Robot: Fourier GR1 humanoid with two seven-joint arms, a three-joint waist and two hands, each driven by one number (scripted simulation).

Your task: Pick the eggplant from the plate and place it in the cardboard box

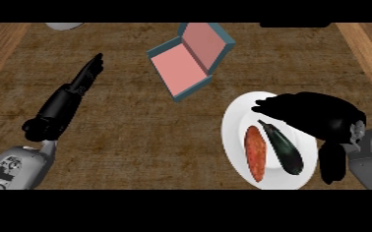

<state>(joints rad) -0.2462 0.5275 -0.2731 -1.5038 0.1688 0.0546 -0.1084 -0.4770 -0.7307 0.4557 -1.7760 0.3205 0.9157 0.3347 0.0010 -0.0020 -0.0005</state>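
Plate at the right, box behind it toward the middle, one hand on each side.

The plate (234, 128) lies on the counter (131, 128) at the right, near the front edge. On it lie two things side by side, both lengthwise front to back: the eggplant (283, 147) on the right, a second vegetable (256, 153) just left of it. The right hand (309, 110) is over the plate's rear right part, above the eggplant's far end. The box (190, 59) sits behind and left of the plate, well apart from it, open, with its lid at the far right side. The left hand (81, 81) is at the left, well apart from the box, its fingers pointing away toward the rear. A further object (64, 25) shows at the rear left edge.
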